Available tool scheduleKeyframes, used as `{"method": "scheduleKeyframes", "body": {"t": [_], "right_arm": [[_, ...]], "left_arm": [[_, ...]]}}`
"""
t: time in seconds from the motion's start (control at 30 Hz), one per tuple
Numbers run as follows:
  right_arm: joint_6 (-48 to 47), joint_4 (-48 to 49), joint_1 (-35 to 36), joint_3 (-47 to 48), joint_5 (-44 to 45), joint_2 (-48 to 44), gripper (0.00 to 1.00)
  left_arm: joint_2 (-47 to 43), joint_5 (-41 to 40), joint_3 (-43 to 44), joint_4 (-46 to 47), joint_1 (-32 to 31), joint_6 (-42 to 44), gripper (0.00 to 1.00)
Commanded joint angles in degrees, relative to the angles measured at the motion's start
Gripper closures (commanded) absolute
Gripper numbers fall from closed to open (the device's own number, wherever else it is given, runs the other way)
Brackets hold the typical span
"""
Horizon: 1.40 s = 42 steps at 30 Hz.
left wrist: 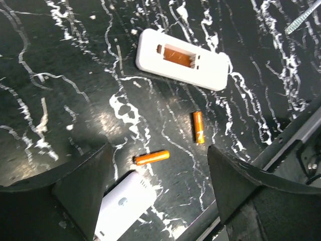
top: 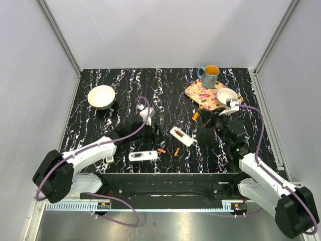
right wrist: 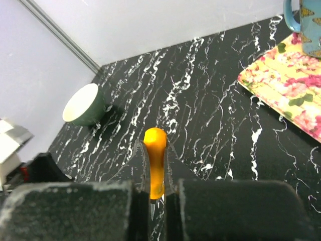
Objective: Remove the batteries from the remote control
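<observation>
Two orange batteries [top: 161,150] [top: 176,151] lie loose on the black marbled table. In the left wrist view one battery [left wrist: 151,157] lies between my fingers and the other [left wrist: 199,127] just beyond. A white remote control [top: 181,136] [left wrist: 183,60] lies face down with its compartment open and orange showing inside. A second white remote [top: 143,155] [left wrist: 125,203] lies nearer the front. My left gripper [top: 153,131] [left wrist: 159,151] hovers open above them, holding nothing. My right gripper [right wrist: 156,165] [top: 200,119] is shut on an orange-handled tool [right wrist: 155,160] [top: 195,116] right of the open remote.
A cream bowl [top: 101,96] [right wrist: 83,104] stands at the back left. At the back right a floral tray [top: 205,93] [right wrist: 286,83] lies by a blue mug [top: 209,76] and a white cup [top: 226,95]. A dark rail [top: 165,178] runs along the front edge.
</observation>
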Motion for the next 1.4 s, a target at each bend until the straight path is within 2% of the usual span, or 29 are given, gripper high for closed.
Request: {"method": "scheduleKeyframes", "body": {"t": [0.0,0.07,0.2,0.23,0.37,0.53,0.8,1.0,1.1,1.23,1.37], "right_arm": [[-2.17,-1.27,0.27,2.16,-0.7,2.48,1.0],[-2.08,-0.91,0.19,2.42,-2.19,3.37,1.0],[-1.91,-0.3,0.27,2.42,-3.17,5.21,1.0],[-1.99,0.05,0.19,2.51,-3.26,5.48,1.0],[-2.08,-0.21,0.27,2.77,-4.22,6.27,1.0],[-2.52,-0.47,0.19,2.6,-4.49,6.36,1.0],[-2.61,-0.82,0.18,2.16,-4.93,5.57,1.0],[-2.52,-0.74,0.27,1.81,-4.84,5.31,1.0],[-2.7,-0.91,0.27,1.45,-4.66,4.69,1.0],[-2.7,-1.26,0.27,1.1,-4.4,3.99,1.0],[-2.96,-1.79,0.27,1.01,-4.14,3.2,1.0]], "left_arm": [[-4.39,-6.89,0.1,-8.25,0.15,5.31,0.18],[-6.14,-10.05,0.36,-10.45,-0.46,6.46,0.18],[-6.86,-17.34,2.73,-18.26,-6.68,8.31,0.14],[-6.42,-20.84,3.52,-19.77,-8.1,8.57,0.12],[-0.38,-25.26,7.56,-25.57,-13.99,9.72,0.1],[6.49,-25.44,10.64,-29.53,-18.04,10.6,0.1],[12.04,-27.28,11.35,-30.59,-18.57,10.86,0.11],[16.87,-23.43,12.58,-30.59,-18.57,12.27,0.16],[19.33,-21.41,13.54,-31.03,-18.48,13.06,0.25],[22.4,-20.0,15.03,-31.73,-18.4,14.02,0.52],[24.6,-18.32,15.92,-32.43,-18.13,14.55,0.65]]}}
